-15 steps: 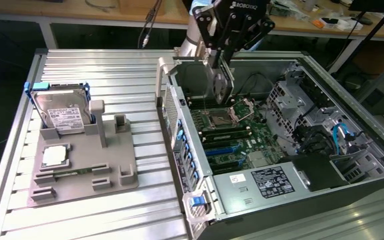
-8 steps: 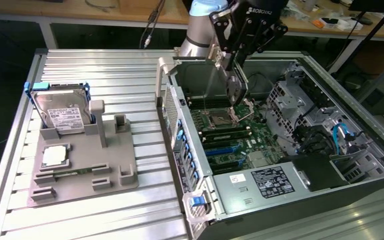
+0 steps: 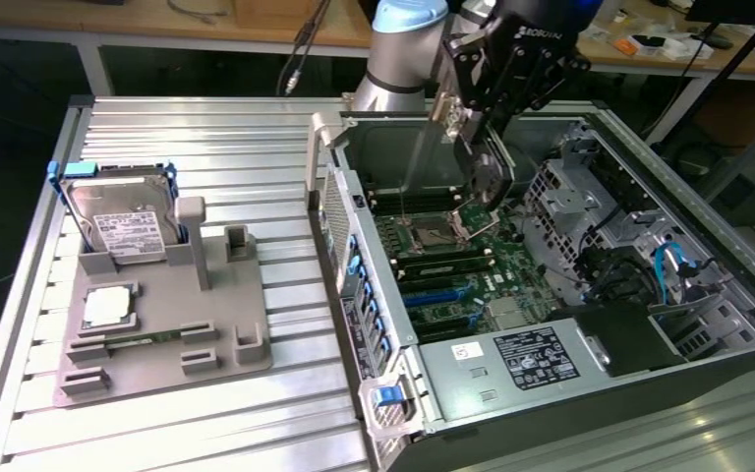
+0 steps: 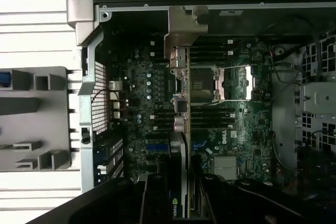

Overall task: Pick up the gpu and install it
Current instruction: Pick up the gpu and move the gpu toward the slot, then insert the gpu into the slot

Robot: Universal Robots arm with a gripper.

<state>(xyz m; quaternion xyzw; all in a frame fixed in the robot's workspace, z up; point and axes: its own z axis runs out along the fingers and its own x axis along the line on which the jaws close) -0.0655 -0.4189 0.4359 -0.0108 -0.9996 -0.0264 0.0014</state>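
Fingers (image 4: 155,201) pinch the gpu (image 4: 179,161) above the motherboard (image 4: 140,88), over the open case (image 4: 83,15).

Look at your arm (image 3: 397,59): silver-grey round tube, pale blue cap at joint. Your gripper (image 3: 487,162): black, blocky body, white ROBOTIQ lettering (image 3: 542,34) across upper part. Your fingers (image 4: 152,203): black, thick, matte, built of jointed links. In wrist view you see dark rounded housing behind them.
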